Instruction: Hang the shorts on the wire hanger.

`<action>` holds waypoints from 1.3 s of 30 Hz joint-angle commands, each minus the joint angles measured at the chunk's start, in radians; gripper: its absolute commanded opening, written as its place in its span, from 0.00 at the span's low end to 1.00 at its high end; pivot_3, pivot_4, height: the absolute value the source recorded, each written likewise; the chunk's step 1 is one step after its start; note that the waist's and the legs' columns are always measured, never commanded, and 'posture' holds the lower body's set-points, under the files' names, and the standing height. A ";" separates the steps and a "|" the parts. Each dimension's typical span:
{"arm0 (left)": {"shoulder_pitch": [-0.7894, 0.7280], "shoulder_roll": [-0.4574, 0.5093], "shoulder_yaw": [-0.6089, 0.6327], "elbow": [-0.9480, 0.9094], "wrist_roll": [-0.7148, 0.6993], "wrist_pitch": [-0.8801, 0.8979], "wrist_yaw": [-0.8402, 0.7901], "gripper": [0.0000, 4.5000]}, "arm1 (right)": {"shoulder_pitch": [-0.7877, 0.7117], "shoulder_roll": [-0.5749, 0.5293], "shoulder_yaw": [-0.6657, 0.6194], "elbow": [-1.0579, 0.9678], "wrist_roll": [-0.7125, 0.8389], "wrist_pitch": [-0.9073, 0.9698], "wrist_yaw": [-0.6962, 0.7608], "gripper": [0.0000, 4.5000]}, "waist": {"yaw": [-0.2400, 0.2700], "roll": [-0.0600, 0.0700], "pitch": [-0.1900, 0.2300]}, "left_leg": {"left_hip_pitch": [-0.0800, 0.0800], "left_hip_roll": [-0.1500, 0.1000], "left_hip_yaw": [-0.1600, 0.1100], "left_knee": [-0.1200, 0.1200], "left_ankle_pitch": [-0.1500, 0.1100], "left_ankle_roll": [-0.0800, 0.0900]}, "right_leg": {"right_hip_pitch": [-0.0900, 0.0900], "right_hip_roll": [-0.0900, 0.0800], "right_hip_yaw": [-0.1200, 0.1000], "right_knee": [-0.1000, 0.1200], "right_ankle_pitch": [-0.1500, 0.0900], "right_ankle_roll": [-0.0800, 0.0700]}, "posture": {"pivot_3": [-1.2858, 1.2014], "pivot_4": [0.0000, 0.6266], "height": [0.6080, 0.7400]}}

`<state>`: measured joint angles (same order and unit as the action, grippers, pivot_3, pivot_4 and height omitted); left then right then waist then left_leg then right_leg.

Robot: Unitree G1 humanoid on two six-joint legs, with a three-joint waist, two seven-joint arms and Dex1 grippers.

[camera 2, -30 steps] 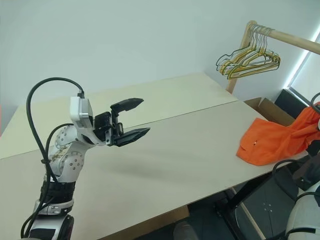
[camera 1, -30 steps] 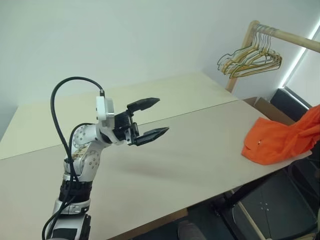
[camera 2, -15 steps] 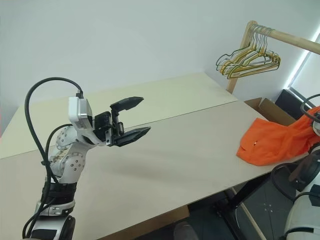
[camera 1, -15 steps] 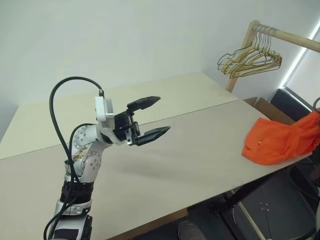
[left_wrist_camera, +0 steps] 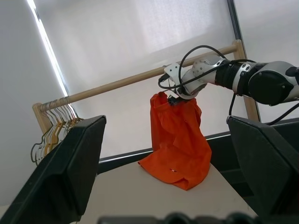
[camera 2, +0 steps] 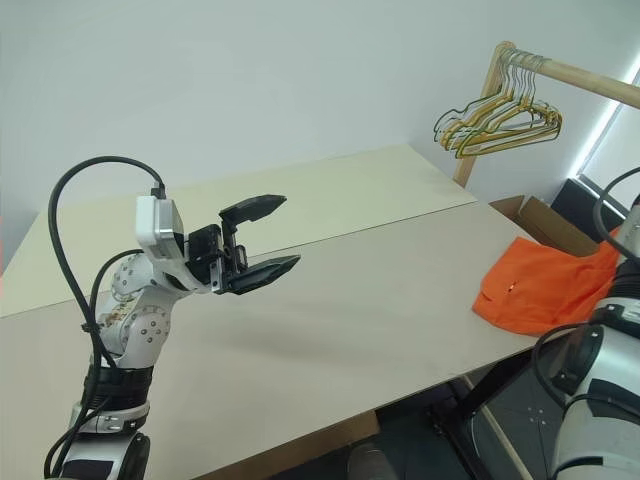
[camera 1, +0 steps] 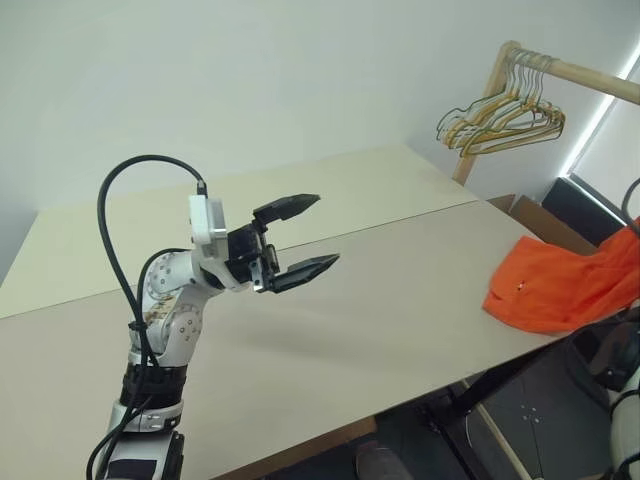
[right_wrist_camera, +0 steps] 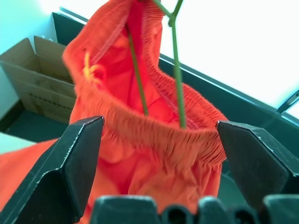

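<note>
Orange shorts (left_wrist_camera: 175,140): waistband raised off the tabletop (camera 1: 380,300) edge at 3 o'clock, legs trailing on it.
Wire hanger (right_wrist_camera: 175,60): 2 thin green wires pass inside the waistband.
Right gripper (right_wrist_camera: 161,154): fingers spread wide, waistband between them, nothing clamped.
Left gripper (camera 1: 305,240): wide open, empty, above tabletop.

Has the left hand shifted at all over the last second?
No. The left hand hangs open over the table at the same spot, its upper fingertip beyond the seam between the two tabletops as before.
</note>
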<state>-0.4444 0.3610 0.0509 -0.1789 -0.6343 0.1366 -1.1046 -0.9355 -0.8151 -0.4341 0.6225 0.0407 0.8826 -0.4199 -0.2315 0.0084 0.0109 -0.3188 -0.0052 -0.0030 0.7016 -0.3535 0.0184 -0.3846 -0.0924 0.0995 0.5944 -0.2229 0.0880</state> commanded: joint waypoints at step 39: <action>0.395 0.218 0.249 -0.197 -0.008 0.008 0.140 1.00 | 0.325 0.102 0.596 -0.559 -0.111 -0.708 1.064 0.99 | 0.160 -0.005 0.002 | 0.001 0.001 -0.005 0.000 0.001 -0.001 | -0.008 0.000 -0.006 0.000 0.002 -0.002 | 0.56 0.00 1.00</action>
<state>-0.0564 0.5667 0.2731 -0.3424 -0.6487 0.1544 -0.9811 -0.6009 -0.6956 0.1714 0.1002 -0.0923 0.2152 0.5984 -0.0719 0.0036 0.0131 -0.3174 -0.0039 -0.0079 0.7013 -0.3527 0.0168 -0.3925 -0.0921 0.0938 0.5949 -0.2206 0.0856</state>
